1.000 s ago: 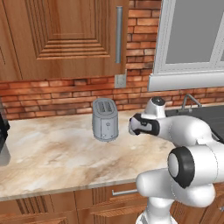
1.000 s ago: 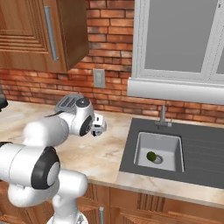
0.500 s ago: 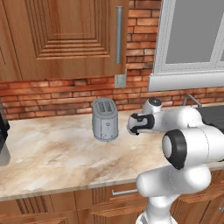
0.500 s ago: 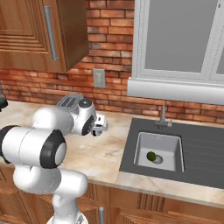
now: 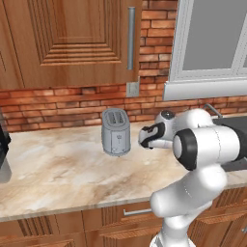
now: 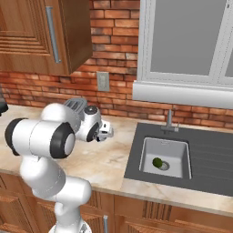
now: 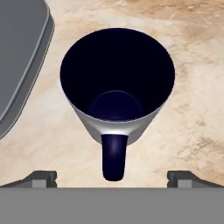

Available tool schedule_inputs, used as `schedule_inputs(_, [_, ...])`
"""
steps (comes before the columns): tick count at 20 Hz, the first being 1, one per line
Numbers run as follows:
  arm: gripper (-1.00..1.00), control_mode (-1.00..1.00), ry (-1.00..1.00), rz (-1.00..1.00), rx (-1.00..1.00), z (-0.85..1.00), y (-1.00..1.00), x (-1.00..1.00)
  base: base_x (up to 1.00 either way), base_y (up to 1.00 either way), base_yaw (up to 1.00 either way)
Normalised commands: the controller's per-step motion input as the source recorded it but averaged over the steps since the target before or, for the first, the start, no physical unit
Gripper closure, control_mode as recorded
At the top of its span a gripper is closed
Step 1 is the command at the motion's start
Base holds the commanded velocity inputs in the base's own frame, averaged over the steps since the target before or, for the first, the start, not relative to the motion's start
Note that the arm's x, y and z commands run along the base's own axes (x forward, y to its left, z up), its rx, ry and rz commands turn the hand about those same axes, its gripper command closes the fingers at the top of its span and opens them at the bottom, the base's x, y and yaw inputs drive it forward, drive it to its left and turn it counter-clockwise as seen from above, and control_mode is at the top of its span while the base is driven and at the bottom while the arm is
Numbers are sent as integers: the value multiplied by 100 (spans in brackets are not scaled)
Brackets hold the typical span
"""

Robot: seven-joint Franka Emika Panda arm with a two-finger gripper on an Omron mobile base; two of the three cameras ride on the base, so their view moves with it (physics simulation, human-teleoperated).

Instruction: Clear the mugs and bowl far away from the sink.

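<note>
**A:** Gripper [image 7: 112, 177] jaws stand spread wide, nothing between them, poised straight above the navy-lined, pale-sided ceramic mug [image 7: 117, 83], whose dark handle [image 7: 113, 156] points back toward the hand.

**B:** Where does that mug sit?

**A:** On the beige marbled stone counter [image 7: 192, 109], just beside the silver toaster, whose edge shows at the left of the hand view.

**B:** So how should the grab go?

**A:** I'd lower over the rim and close across the cup wall, keeping clear of the handle so it doesn't twist.

**B:** And the arm?

**A:** Folded low over the counter, wrist [image 6: 98, 129] bent down, near the silver toaster [image 5: 115, 131]. From the base views the mug itself is probably hidden behind the arm.
</note>
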Motion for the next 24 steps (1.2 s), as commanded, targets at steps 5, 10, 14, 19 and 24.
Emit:
schedule_inputs(5, [-100, -100, 0, 0, 0, -8, 0, 26, 0, 0, 0])
schedule_inputs(10, [-100, -100, 0, 0, 0, -5, 0, 22, 0, 0, 0])
schedule_inputs(14, [100, -100, 0, 0, 0, -12, 0, 13, 0, 0, 0])
schedule_inputs(19, [100, -100, 0, 0, 0, -7, 0, 2, 0, 0, 0])
schedule_inputs(24, [100, -100, 0, 0, 0, -11, 0, 0, 0, 0, 0])
